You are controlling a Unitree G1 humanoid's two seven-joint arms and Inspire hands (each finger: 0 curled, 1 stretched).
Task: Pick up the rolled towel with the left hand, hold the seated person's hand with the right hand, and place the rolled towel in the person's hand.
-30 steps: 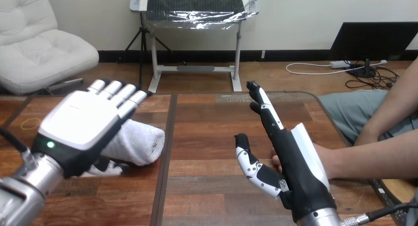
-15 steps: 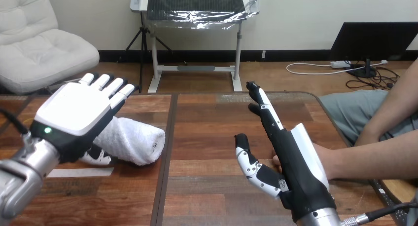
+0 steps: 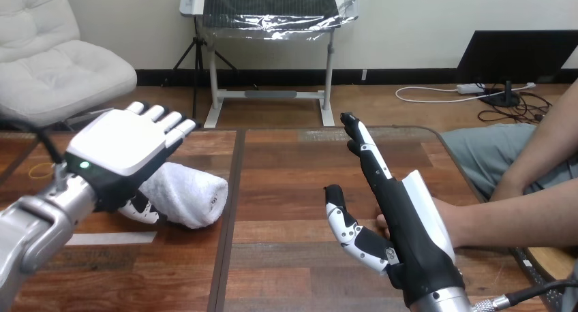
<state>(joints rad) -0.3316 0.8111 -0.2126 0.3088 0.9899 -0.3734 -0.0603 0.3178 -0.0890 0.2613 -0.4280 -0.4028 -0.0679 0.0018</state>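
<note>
A white rolled towel (image 3: 184, 193) lies on the wooden table (image 3: 286, 182), left of its middle seam. My left hand (image 3: 126, 150) hovers over the towel's left part, back up, fingers straight and open, its thumb down beside the roll. On the right, my right hand (image 3: 395, 216) stands on edge with straight fingers pointing away and the thumb spread to the left. The person's hand (image 3: 443, 220) lies on the table just behind it, mostly hidden by my palm; I cannot tell whether the two touch.
The person's forearm (image 3: 525, 220) reaches in from the right edge. A strip of pale tape (image 3: 112, 238) lies on the table in front of the towel. A yellow rubber band (image 3: 42, 169) rests at the far left.
My left hand has moved forward and shifted over the towel, first leftward, then back right, staying open. The right hand and the person's hand have not moved.
</note>
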